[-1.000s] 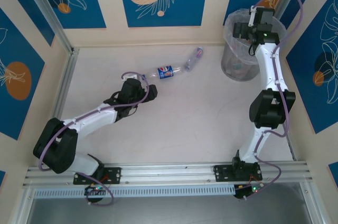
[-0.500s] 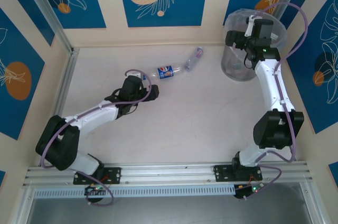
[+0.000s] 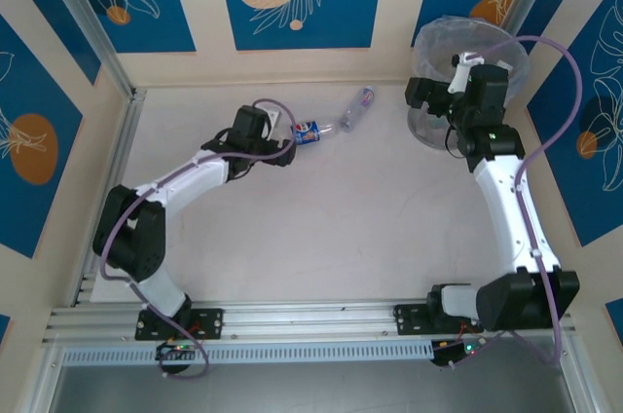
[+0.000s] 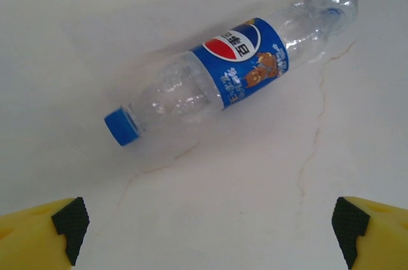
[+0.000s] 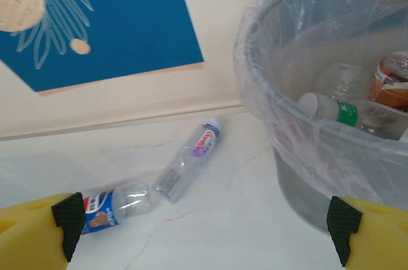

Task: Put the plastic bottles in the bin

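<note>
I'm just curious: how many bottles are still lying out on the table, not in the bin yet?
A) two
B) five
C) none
A: two lie on the table, the blue-labelled bottle and the clear bottle with a pink label next to it, both outside the bin.

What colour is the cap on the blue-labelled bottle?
Blue cap; clearest in the left wrist view.
</note>
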Controlling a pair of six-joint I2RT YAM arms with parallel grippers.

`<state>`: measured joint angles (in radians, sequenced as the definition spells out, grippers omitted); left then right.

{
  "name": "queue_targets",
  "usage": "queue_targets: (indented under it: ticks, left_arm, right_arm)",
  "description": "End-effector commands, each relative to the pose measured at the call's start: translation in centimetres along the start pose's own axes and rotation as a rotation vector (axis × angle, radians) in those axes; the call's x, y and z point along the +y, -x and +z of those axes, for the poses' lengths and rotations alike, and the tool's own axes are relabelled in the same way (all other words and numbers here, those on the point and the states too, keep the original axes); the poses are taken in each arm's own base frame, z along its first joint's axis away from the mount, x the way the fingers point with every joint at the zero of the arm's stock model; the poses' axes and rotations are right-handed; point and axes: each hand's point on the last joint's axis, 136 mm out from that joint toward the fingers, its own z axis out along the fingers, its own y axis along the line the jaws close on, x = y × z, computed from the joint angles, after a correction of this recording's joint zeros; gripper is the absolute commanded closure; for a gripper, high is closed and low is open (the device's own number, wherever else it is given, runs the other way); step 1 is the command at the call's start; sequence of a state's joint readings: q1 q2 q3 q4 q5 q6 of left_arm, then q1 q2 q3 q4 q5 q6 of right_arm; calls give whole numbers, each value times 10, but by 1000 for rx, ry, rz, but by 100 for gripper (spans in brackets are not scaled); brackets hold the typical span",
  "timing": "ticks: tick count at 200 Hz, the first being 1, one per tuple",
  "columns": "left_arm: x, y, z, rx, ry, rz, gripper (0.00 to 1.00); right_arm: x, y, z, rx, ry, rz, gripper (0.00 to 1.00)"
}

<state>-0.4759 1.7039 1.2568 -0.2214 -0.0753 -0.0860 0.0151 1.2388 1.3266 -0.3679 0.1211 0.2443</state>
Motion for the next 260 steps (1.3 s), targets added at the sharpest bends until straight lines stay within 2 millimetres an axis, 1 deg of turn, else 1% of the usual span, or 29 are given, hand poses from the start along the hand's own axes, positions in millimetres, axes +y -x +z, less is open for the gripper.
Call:
queue_targets:
  ticks: [1,11,28,47,62,73,94,108,134,160,187,230,260]
  left_arm:
    - [3,-13,14,136,-93,232,1]
    - [9,-15,23,165,-100,279,1]
    - [13,-15,37,187,-164,344,1]
    - [16,-15,54,207,-200,432,1]
    - [19,-10,67,208,-220,475,1]
    - [21,-8,77,215,-234,496,1]
    - [21,-9,96,214,-249,558,1]
    - [24,-11,106,215,-241,591,1]
    - [24,-14,115,219,-257,639,1]
    - [22,-22,123,236,-283,674,1]
    - [21,-30,134,250,-302,691,3]
    - [16,-37,145,268,-346,701,11]
    - [12,-39,148,276,-356,702,17]
  right_arm:
    - [19,-9,-16,-9,108,52,0]
    - [20,-15,-21,-20,123,70,0]
    - [21,-18,-29,-55,142,110,0]
    - [33,-22,-39,-53,219,116,0]
    - [36,-26,-42,-33,237,116,1]
    - [34,-30,-41,-14,225,123,0]
    - [22,-38,-38,7,157,161,0]
    - [16,-43,-36,18,127,172,1]
    - [13,-46,-35,24,113,175,1]
    - [11,-45,-36,25,106,195,0]
    - [23,-45,-40,42,169,186,0]
    - [19,-50,-39,53,148,192,1]
    - [17,-55,-39,70,139,184,1]
